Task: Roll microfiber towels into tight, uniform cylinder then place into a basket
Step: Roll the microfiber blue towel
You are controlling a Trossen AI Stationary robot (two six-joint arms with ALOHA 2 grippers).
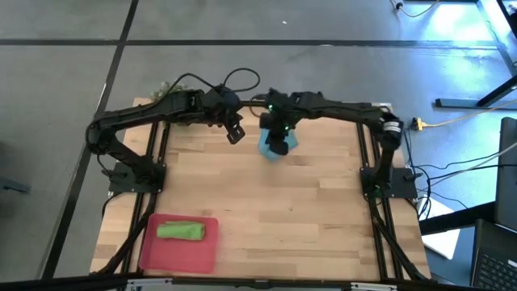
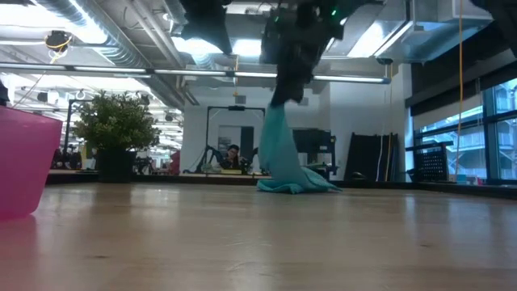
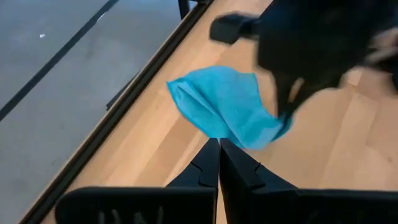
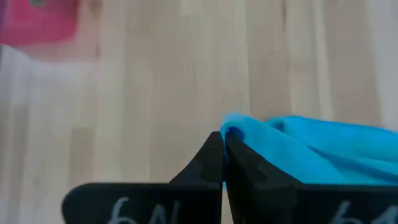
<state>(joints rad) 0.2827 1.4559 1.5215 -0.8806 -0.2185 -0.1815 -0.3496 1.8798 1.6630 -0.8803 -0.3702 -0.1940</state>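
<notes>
Towels sit well apart in the high view: the lime green towel (image 1: 181,231), rolled into a short cylinder, lies inside the pinkish-red basket (image 1: 202,255) at the lower left of the frame, while the light blue towel (image 1: 270,148) is at upper centre, near the far edge of the wooden table (image 1: 307,218). The right gripper (image 1: 280,139) hangs over that blue cloth with its fingers pinched together on a corner of it; the right wrist view shows the fabric caught between the two dark tips. In the low view the cloth hangs from the gripper as a narrow drape at centre frame, its lower end (bunched into folds) resting on the tabletop. The left gripper (image 1: 234,132) hovers just to the left of the blue towel, fingers pressed together and holding nothing. A green plant (image 2: 117,123) stands at the left of the low view, beside the basket's wall.
</notes>
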